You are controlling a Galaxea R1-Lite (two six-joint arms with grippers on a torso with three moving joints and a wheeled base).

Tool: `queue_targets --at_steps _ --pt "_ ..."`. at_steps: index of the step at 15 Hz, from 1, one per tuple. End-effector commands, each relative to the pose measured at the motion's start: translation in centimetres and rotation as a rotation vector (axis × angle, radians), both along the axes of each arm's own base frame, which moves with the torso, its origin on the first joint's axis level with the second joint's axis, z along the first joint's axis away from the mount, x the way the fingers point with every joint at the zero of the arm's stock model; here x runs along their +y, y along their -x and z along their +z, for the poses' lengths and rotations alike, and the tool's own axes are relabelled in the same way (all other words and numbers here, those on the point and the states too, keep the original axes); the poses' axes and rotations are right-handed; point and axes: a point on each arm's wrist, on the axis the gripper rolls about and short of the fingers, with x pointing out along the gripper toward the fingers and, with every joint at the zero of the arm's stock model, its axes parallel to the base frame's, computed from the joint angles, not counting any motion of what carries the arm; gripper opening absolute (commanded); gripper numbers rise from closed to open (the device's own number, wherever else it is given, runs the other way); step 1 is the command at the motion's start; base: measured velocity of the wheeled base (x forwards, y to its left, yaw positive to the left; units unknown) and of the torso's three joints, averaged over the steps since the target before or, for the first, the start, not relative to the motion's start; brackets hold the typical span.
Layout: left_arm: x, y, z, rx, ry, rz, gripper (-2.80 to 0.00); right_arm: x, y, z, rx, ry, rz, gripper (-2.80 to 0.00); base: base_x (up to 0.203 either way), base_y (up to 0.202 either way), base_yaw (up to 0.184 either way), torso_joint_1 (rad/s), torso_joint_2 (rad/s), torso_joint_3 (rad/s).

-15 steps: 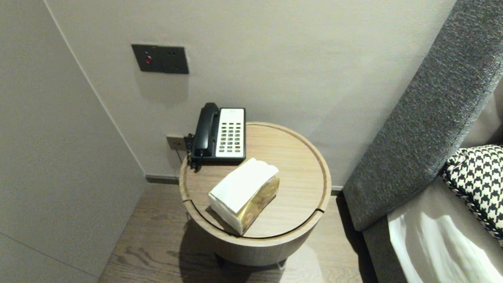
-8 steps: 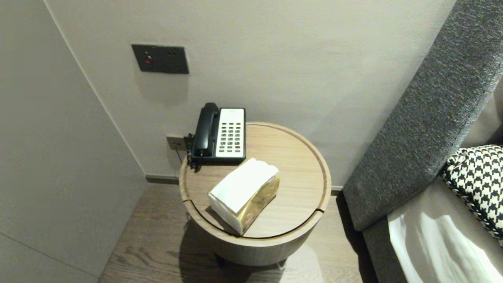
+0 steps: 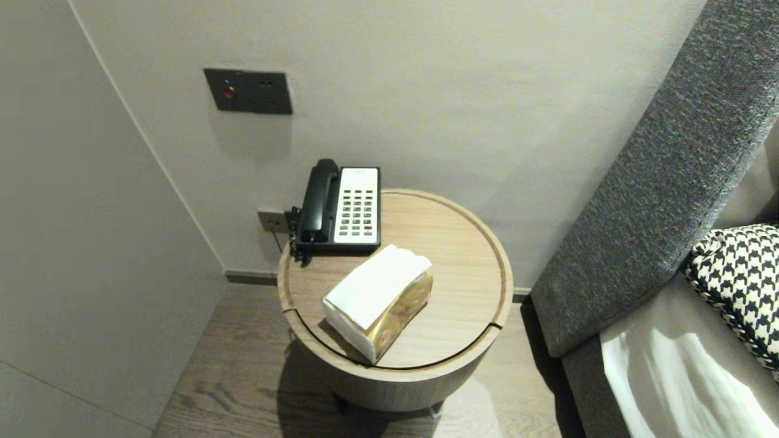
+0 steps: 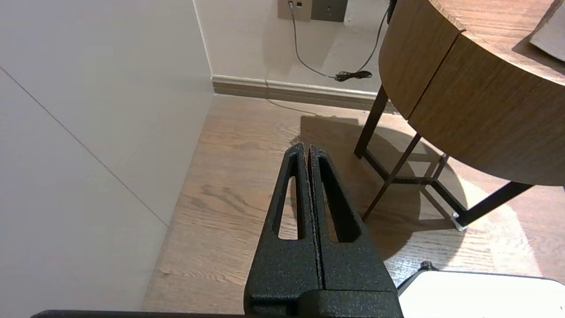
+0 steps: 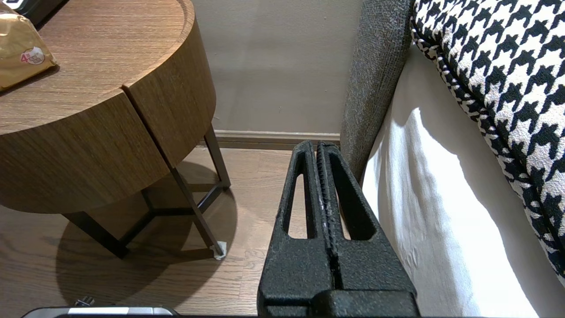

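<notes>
- The tissue pack (image 3: 377,301), white on top with gold sides, lies slantwise on the near half of the round wooden table (image 3: 462,255). One end is close to the table's front rim and the other is just in front of the telephone (image 3: 341,207).
- It lies exactly where it did a second ago. Neither the telephone nor the table has shifted either.
- The telephone sits at the back left of the tabletop, against the wall, with its black handset in the cradle on its left side.
- My left gripper (image 4: 306,148) is closed, its two fingers pressed flat together with nothing between them. It hangs low over the wooden floor (image 3: 243,377), to the left of the table and below its top, near the dark legs but touching nothing.
- My right gripper (image 5: 316,145) is also closed and empty. It hangs low between the table and the bed, just beside the white sheet (image 3: 669,377) and the foot of the grey headboard (image 3: 657,182).
- Both arms have kept still over the last second, and neither shows in the head view.
- A houndstooth cushion (image 3: 739,280) rests on the bed against the headboard.
- On the wall above the telephone is a dark switch panel (image 3: 248,91). Lower down is a socket (image 3: 271,220), and a cable (image 4: 309,66) runs from it down to the skirting.
</notes>
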Motion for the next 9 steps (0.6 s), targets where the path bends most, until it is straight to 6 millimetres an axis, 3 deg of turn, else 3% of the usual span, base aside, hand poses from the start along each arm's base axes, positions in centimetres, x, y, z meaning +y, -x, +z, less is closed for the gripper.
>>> queue_targets --at_steps 1,9 --pt "0.0 0.0 -0.02 0.001 0.0 0.001 -2.8 0.0 -0.33 -1.1 0.041 -0.001 0.0 -2.8 0.0 0.0 0.0 0.0 0.0 0.0" --pt "0.0 0.0 -0.05 0.002 0.0 0.001 -2.8 0.0 -0.32 -1.11 0.039 0.003 0.0 -2.8 0.0 0.0 0.0 0.0 0.0 0.0"
